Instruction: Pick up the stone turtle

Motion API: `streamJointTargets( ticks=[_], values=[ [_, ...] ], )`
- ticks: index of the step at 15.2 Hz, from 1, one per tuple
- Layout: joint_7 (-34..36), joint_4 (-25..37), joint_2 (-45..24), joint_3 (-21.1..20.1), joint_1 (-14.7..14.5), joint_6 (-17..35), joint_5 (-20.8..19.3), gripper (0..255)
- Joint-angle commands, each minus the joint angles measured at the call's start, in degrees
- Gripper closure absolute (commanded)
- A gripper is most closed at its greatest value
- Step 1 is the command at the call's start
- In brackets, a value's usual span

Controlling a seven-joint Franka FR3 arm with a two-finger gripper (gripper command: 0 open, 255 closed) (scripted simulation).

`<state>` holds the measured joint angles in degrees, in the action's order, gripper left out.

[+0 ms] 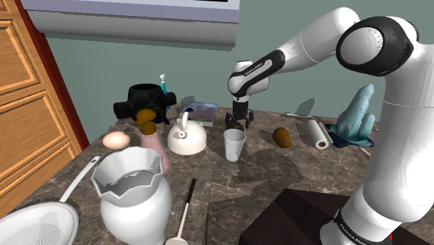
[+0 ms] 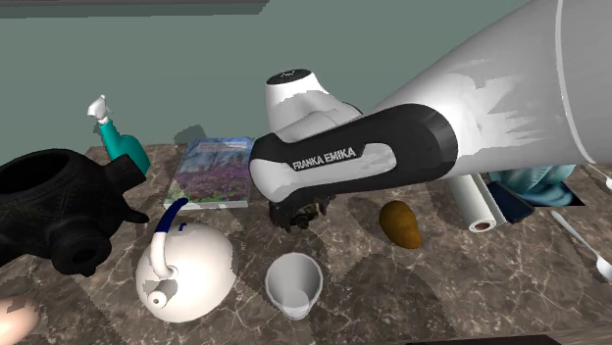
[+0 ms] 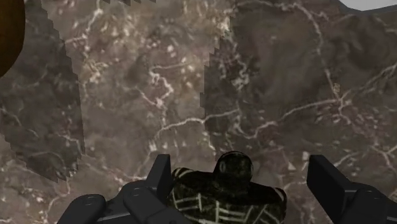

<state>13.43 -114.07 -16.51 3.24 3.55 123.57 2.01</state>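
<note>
- Stone turtle [image 3: 216,194]: dark shell with a pale line pattern and a round head. It sits on the marble counter [image 3: 159,95] between the two fingers. Its rear is cut off at the frame edge in the wrist view.
- Gripper [image 3: 238,164]: claw spread. One finger [image 3: 159,178] is at the shell's edge, and I cannot tell if it touches. The other stands clear, with counter showing between. Nothing is pinched.
- Shoulder view: the gripper [image 1: 235,125] is low over the far middle of the counter. The turtle beneath it is too dark to pick out. In the second exterior view the forearm covers that spot.
- Just near of the gripper: one white cup [image 1: 235,144]. To the shoulder view's left of it: one white kettle [image 1: 186,138].
- To the shoulder view's right: one brown oval lump [image 1: 282,136], then one paper roll [image 1: 318,133].
- Far side: one book [image 1: 200,111]. One teal spray bottle [image 1: 163,85] is partly hidden behind one black knobbed vessel [image 1: 142,101].
- Near edge: one white pitcher [image 1: 132,191]. One white colander [image 1: 38,223] and one long-handled spoon [image 1: 189,198] are both cut off.
</note>
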Motion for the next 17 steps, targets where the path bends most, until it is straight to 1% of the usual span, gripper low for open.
streamJointTargets(
  ticks=[1, 4, 6, 7, 15, 17],
  values=[
    [-0.04, -0.16, -1.00, -0.02, 0.03, 1.17, 0.10, 0],
    [-0.14, -0.69, -2.42, -0.07, 0.06, 3.11, 0.23, 0],
    [-0.16, -0.78, -2.70, -0.08, 0.07, 3.48, 0.26, 0],
    [-0.14, -0.84, -2.71, -0.09, 0.05, 3.56, 0.26, 255],
    [-0.10, -0.78, -2.77, -0.10, 0.03, 3.57, 0.26, 255],
    [-0.13, -0.63, -2.21, -0.06, 0.06, 2.84, 0.21, 255]
  ],
)
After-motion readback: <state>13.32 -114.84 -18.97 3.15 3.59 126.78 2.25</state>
